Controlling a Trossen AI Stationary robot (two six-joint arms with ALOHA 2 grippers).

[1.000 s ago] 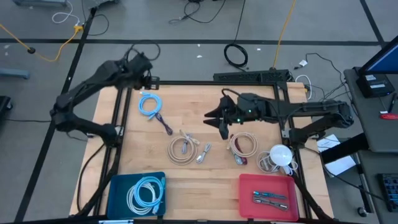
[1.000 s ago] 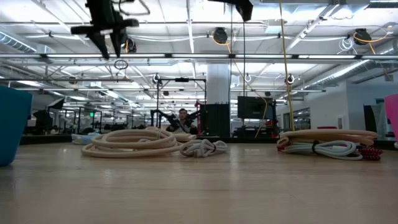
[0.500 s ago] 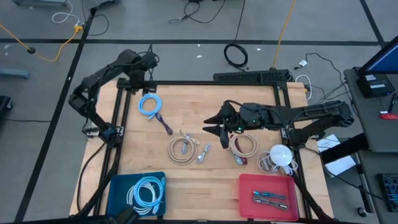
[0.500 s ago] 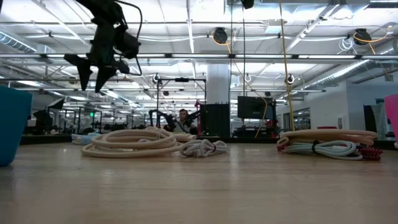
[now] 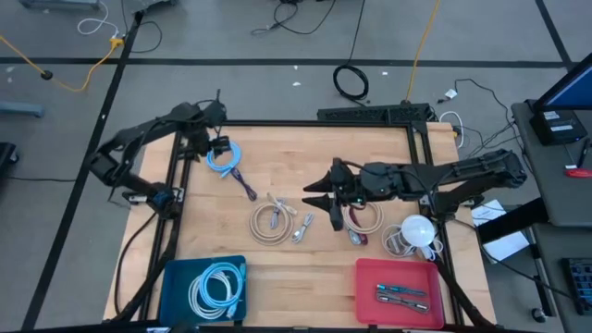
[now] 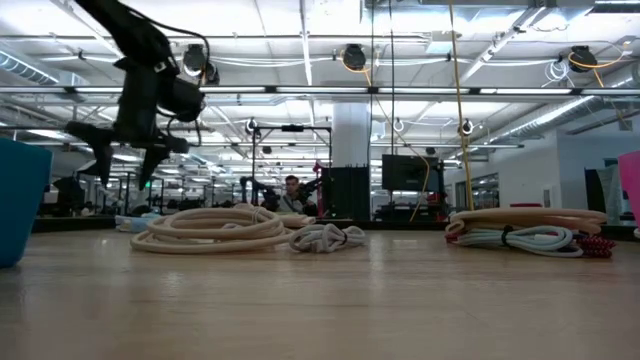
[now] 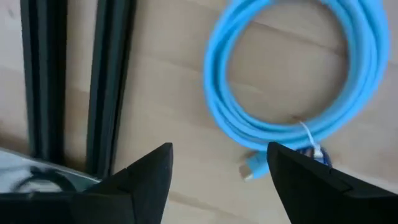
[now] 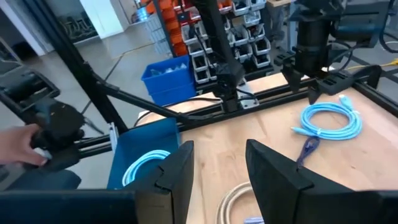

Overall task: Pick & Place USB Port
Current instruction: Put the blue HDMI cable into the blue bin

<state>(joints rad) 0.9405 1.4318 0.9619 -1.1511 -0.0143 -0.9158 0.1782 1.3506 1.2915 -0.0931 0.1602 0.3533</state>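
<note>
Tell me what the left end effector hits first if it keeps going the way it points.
Probably the blue cable coil: the left end effector, fingers apart, points down at its near edge. Depth is unclear.

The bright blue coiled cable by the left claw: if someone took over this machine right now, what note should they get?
Left claw: open, empty, above the bright blue coiled cable at the wooden table's far left.
Right claw: open, empty, above mid-table between the two beige cable coils.
White coiled cable: at the right edge.
Done: one blue cable lies in the blue bin; small items lie in the red tray.
Left: nothing is gripped; the loose cables are still unsorted.
</note>
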